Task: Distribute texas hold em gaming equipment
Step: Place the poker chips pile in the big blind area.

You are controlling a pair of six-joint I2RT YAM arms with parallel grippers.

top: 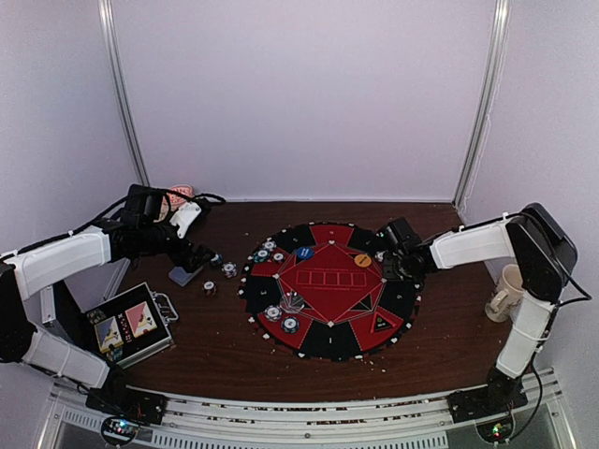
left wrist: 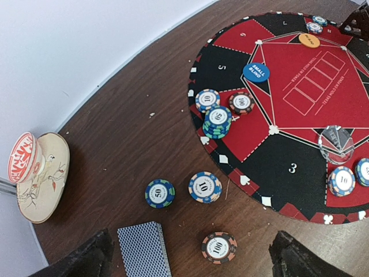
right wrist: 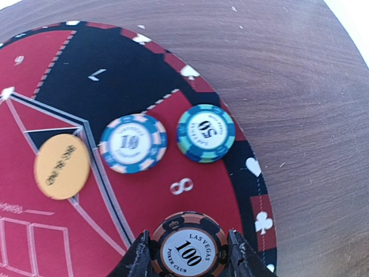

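Right gripper (right wrist: 189,257) is moving just above the mat (right wrist: 132,75), its fingers (right wrist: 142,259) closed against both edges of one 100 chip (right wrist: 189,247) held over red sector 8. Same sector: one 10 chip (right wrist: 133,143) and one 50 chip (right wrist: 206,133), side by side, just apart. One orange button (right wrist: 62,166) sits left of them on the inner border. Left gripper (left wrist: 190,262) hangs over the table (left wrist: 115,144), fingers spread wide, nothing held. Under it, off the mat: three loose chips (left wrist: 204,187) marked 50, 10 and 100, each apart, and one deck (left wrist: 144,249), face down, beside the left finger. By sector 5: three chip piles (left wrist: 217,121), the 50 one stacked; one blue button (left wrist: 256,72) just beyond. Also one mug (top: 505,292) at far right and one case (top: 131,323) at near left.
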